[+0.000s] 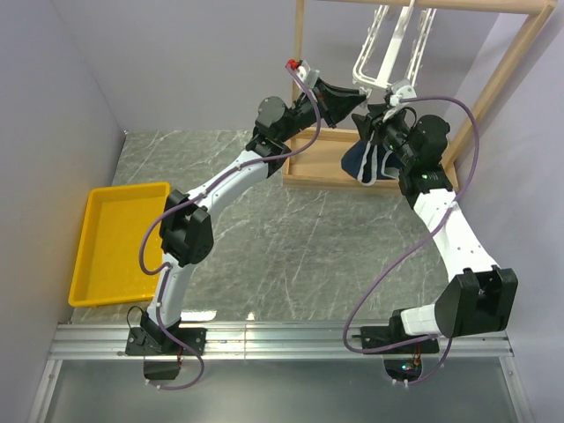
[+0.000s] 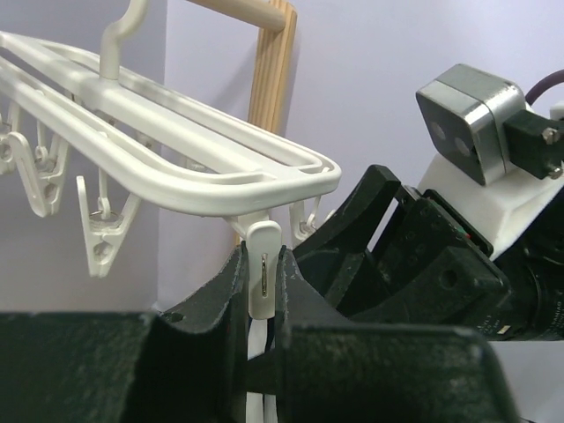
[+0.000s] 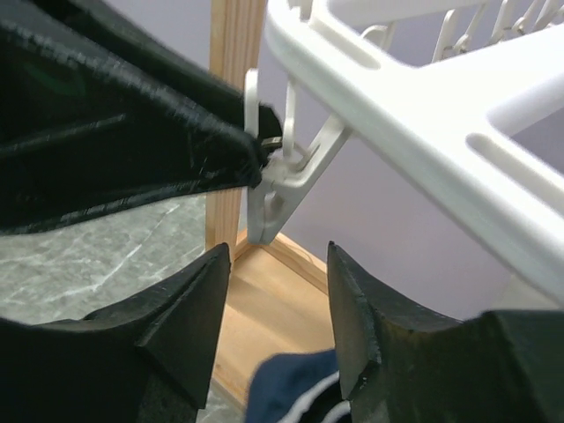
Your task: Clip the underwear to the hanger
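The underwear (image 1: 363, 163), a single navy pair with white trim, hangs off the tabletop (image 1: 291, 251) towards its far right corner. It sits just below the lower end of the hanger (image 2: 220, 181). The right end effector (image 3: 278, 256) is not gripping it. In the right wrist view the blue fabric is bunched low between the two fingers (image 3: 189, 326), touching the right-hand one, while the fingertips stand apart above it.

There is one hanger, a white open rectangular frame with its hook on the top rail of the wooden rack (image 1: 308, 172). Small white clips dangle under the frame. One clip (image 2: 263, 278) at the near corner of the frame is pinched between the two fingers of the left end effector (image 2: 261, 264), which are pressed onto its sides. In the left wrist view at least three more clips hang free along the frame to the left, and another hangs just behind the pinched one.

The pinched clip is directly above the gap between the right end effector's fingertips, and the fabric is not touching it. The two end effectors are close together, almost tip to tip, under the hanger's corner.

The one wooden rack stands at the far edge of the tabletop, right of the middle, with its flat base on the marbled surface. Both arms reach from the near edge towards it. A single yellow tray (image 1: 119, 247) lies along the left edge, well apart from the rack.
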`<action>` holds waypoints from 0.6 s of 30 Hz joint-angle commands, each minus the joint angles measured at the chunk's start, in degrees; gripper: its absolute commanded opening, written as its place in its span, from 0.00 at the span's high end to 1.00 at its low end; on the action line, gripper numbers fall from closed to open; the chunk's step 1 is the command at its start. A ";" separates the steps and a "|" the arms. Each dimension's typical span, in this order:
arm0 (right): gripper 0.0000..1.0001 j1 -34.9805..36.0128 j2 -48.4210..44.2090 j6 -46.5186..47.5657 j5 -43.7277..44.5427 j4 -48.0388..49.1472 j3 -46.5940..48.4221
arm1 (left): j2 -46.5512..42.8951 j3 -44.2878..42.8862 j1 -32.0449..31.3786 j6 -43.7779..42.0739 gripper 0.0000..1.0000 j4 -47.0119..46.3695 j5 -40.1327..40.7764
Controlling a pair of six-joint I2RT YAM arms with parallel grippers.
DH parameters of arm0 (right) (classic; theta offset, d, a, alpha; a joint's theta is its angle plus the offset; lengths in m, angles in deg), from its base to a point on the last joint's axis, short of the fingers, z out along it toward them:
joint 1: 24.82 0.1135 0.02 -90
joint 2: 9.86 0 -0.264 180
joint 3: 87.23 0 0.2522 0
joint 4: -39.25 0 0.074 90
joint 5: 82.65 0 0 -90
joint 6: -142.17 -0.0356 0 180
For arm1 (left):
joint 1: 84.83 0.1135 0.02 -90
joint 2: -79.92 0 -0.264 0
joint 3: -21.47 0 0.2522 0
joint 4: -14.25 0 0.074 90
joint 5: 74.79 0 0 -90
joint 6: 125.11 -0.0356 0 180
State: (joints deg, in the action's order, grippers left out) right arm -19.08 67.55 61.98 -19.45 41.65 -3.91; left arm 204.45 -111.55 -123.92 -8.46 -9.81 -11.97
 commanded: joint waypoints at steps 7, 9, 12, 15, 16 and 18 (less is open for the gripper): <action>0.50 -0.11 1.25 -4.53 1.15 6.16 4.97 | -2.63 -1.94 -0.90 2.70 1.00 2.58 2.04; 0.52 0.15 1.34 -4.79 1.06 6.25 5.32 | -2.80 -1.59 -0.99 3.05 1.00 2.93 1.95; 0.59 0.24 2.04 -4.71 0.36 5.73 6.37 | -3.24 -1.06 -1.16 3.58 1.00 3.37 2.04; 0.71 0.33 2.49 -4.09 -0.61 4.14 7.08 | -3.85 -0.45 -1.25 3.67 1.00 3.46 2.22; 0.76 0.24 2.40 -3.74 -1.31 3.44 7.08 | -4.03 -0.27 -1.25 3.58 0.97 3.63 2.31; 0.83 0.15 2.22 -3.56 -2.02 3.17 7.17 | -4.56 0.17 -1.08 2.88 0.94 3.46 2.04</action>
State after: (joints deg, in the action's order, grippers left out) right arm -18.97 70.06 57.69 -19.83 43.46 -0.04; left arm 204.26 -111.53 -124.47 -5.92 -6.34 -9.21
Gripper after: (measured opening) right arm 0.226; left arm 0.139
